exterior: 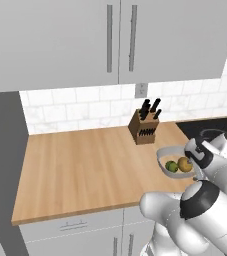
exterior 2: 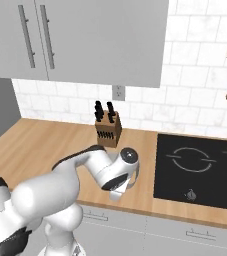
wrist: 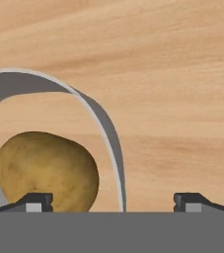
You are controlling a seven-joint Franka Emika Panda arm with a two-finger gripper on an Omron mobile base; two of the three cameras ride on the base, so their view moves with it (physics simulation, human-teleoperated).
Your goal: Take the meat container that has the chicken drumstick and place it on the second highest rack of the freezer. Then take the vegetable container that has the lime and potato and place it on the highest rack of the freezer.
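Vegetable container (exterior: 164,156) sits on the wooden tabletop (exterior: 85,165) near the front edge, lime (exterior: 171,166) and potato (exterior: 185,164) side by side inside, knife block (exterior: 144,128) just behind. Tool (wrist: 113,200) hangs over it with jaws spread wide, straddling the grey rim, potato by one fingertip (wrist: 34,201), nothing gripped. Judgement: container not yet lifted; grasp and move to the freezer's highest rack remain. Drumstick step unconfirmable.

A light wooden countertop (exterior: 80,165) runs beneath the white tiled wall; on it stands a brown wooden knife block (exterior: 145,127) with black handles, near the back; closer to the front edge rests a shallow grey oval container (exterior: 165,156); a black glass cooktop (exterior 2: 200,170) sits flush at the right
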